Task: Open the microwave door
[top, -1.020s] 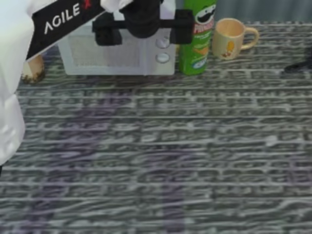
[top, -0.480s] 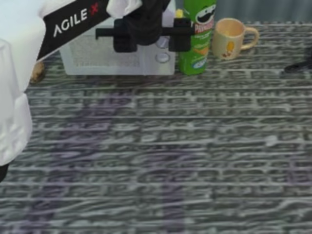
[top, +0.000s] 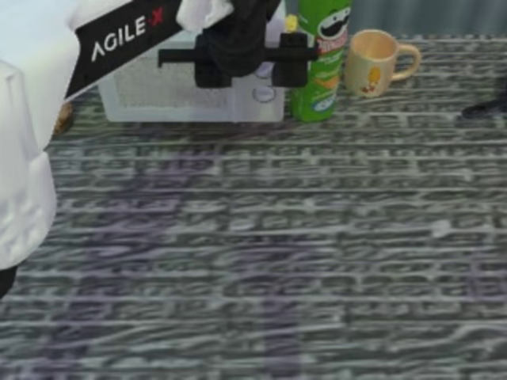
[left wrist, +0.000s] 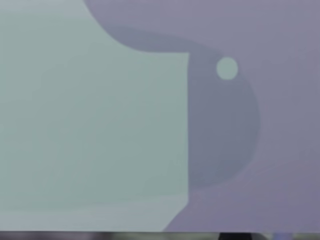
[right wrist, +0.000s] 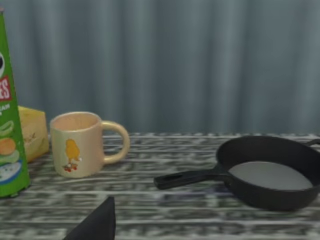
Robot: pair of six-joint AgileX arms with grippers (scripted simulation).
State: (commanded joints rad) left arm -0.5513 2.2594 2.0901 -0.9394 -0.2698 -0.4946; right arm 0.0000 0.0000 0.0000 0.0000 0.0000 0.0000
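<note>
Microwave door (top: 170, 93) sits just under left gripper (top: 249, 67).

Green chip can (top: 323, 59) stands just beside the microwave (top: 194, 99) on its right, mug (top: 374, 62) beyond; the bench (top: 261, 253) in front lies open.

A grey streaked table (top: 317, 261) stands before a grey-blue pleated curtain (right wrist: 200, 60).
</note>
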